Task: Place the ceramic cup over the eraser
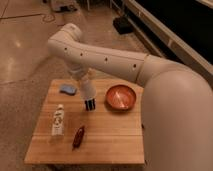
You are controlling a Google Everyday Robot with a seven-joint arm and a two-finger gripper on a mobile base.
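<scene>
The ceramic cup (88, 92) is small, white and tapered, and hangs slightly tilted at the end of my arm. My gripper (86, 80) grips it from above, over the middle of the wooden table (110, 140). The eraser (90, 104), a small black block with pale stripes, stands directly under the cup. The cup's lower rim hangs well above the eraser and only overlaps its top in view, and the eraser's lower part still shows.
A red bowl (120, 96) sits just right of the eraser. A blue-grey pad (68, 89) lies at the back left. A white labelled bottle (58, 121) and a dark red oblong object (78, 136) lie at the front left. My arm arches over the table's back.
</scene>
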